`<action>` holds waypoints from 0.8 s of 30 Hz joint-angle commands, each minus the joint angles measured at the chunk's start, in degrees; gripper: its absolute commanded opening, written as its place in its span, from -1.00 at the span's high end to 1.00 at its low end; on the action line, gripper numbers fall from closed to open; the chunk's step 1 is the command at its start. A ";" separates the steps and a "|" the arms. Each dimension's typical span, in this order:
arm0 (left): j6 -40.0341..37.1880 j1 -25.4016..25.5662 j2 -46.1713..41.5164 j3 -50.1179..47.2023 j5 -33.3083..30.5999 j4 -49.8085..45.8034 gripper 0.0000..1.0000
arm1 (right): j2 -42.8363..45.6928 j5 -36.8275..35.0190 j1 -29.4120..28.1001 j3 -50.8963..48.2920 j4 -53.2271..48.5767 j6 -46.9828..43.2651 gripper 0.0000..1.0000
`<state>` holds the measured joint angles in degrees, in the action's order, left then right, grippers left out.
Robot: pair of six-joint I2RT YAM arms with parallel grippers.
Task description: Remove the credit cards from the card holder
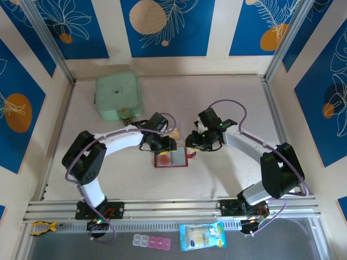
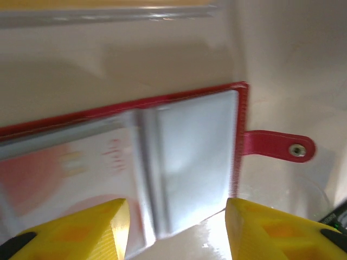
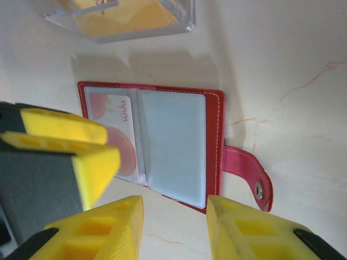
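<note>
1. Pale, faintly veined table [image 1: 227, 103]. It is walled by cream panels with blue leaf-print insets [image 1: 162, 24], and a metal rail [image 1: 173, 207] runs along the near edge.
2. Holder [image 1: 171, 158] lies open and flat at mid-table between the two arms, with its red border and greyish clear pockets facing up. Tab [image 3: 246, 173] sticks out from its right side, flat on the table.
3. Card [image 3: 111, 116] sits in the left pocket; it is pinkish with red markings. The right pocket [image 3: 173, 141] reads plain grey.
4. Left gripper [image 2: 176, 227]: jaws partly apart, nothing clamped. The holder's edge lies between its fingertips in the wrist view. One finger [image 3: 65, 146] overlaps the card pocket; I cannot tell whether it touches.
5. Right gripper [image 3: 173, 227]: jaws at a moderate gap, holding nothing. It is poised above the holder's far right corner, with the tab beside it.
6. Clear box [image 3: 124, 19] with yellow-orange contents sits near the holder, apart from it. Green container [image 1: 118, 97] is far left, well apart.
7. Open table lies right of and beyond the holder. On the near side of the rail are a bag [image 1: 201, 236], a pill box [image 1: 152, 242] and a yellow clamp [image 1: 42, 227].
</note>
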<state>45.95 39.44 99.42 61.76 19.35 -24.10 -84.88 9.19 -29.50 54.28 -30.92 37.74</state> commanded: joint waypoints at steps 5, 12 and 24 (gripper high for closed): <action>-1.22 -2.97 -2.66 -5.37 -1.88 -1.64 0.04 | -2.71 1.71 -1.69 2.81 0.10 0.85 0.27; -0.50 -2.97 -2.90 -7.15 -1.21 -1.05 0.03 | -4.76 1.80 -2.74 4.86 0.13 0.61 0.27; -0.47 -2.97 -6.07 -6.01 -3.22 -3.58 0.04 | -6.31 4.52 -4.31 5.09 2.37 2.06 0.27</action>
<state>46.11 36.60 94.96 55.02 17.74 -24.51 -89.89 10.81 -32.99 58.15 -29.78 38.41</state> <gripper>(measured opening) 0.482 0.365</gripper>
